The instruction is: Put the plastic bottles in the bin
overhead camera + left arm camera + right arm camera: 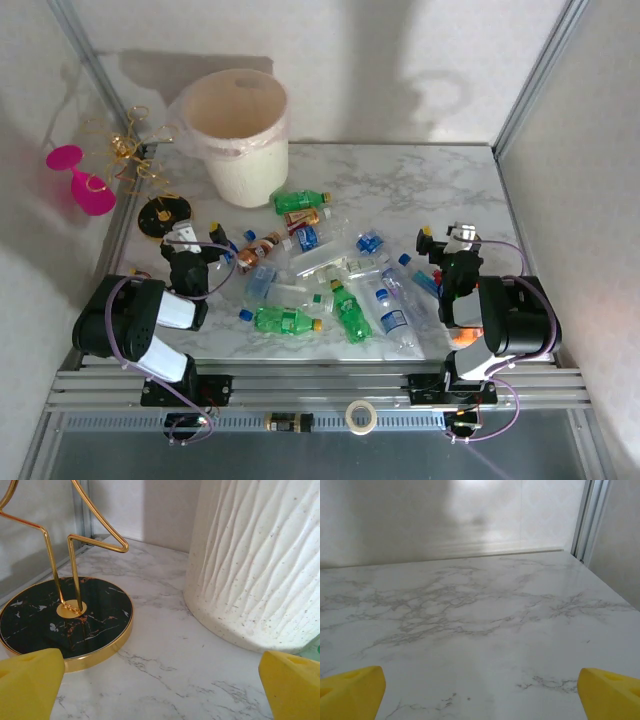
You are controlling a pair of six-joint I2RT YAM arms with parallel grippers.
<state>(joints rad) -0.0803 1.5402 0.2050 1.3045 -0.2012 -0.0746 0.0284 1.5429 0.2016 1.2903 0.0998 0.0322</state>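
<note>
Near, see left tool (pixel 197 238) at 7 o'clock and right tool (pixel 443 238) at 5 o'clock, both wide open and empty; then plastic bottles (pixel 320 285) heaped in the middle of the counter (pixel 450 170); then bin (pixel 245 170) far at 11 o'clock; mind the gold stand (pixel 163 212) at 9 o'clock, easy to knock over on a swing to the bin.

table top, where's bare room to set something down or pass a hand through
Widest bare marble: the far right of the table, bordered by the bin, the back wall and the plastic bottles. A narrower gap runs between the bin and the black stand base. Crowded: the centre, where bottles lie packed between the arms.
</note>
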